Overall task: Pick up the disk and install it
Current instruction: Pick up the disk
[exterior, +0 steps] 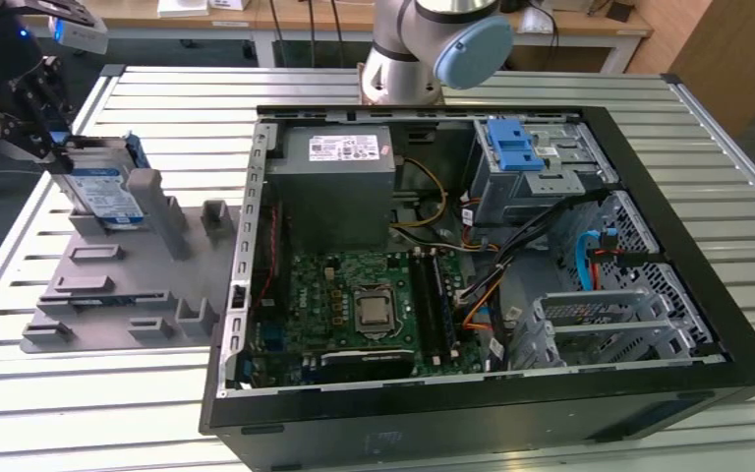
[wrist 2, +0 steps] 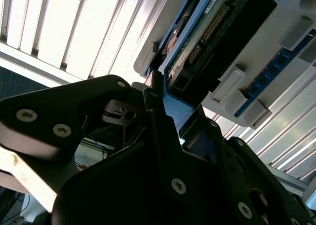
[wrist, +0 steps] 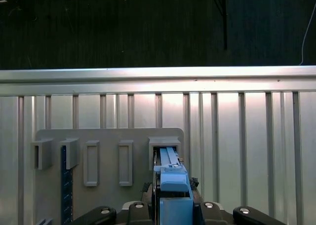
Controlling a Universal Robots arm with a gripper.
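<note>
The disk [exterior: 102, 192] stands on edge in a slot at the far end of the grey holder [exterior: 129, 285], on the exterior view's left. It is silver with a blue-and-white label and a blue frame. My gripper [exterior: 60, 147] reaches in from the exterior view's left and sits at the disk's upper edge. In the first wrist view the blue frame of the disk [wrist: 172, 178] lies snug between the black fingers of my gripper [wrist: 174, 198], still seated in the holder's slot [wrist: 164, 145]. The second wrist view shows one finger [wrist 2: 155, 99] pressed against the disk's [wrist 2: 197, 42] blue frame.
The open black computer case [exterior: 417, 418] lies to the right of the holder, with a drive cage and blue latch [exterior: 515, 147] at its far right and a grey metal box [exterior: 338, 172] beside it. A blue strip [wrist: 65, 185] stands in another holder slot. All rests on a slatted metal table [exterior: 89, 403].
</note>
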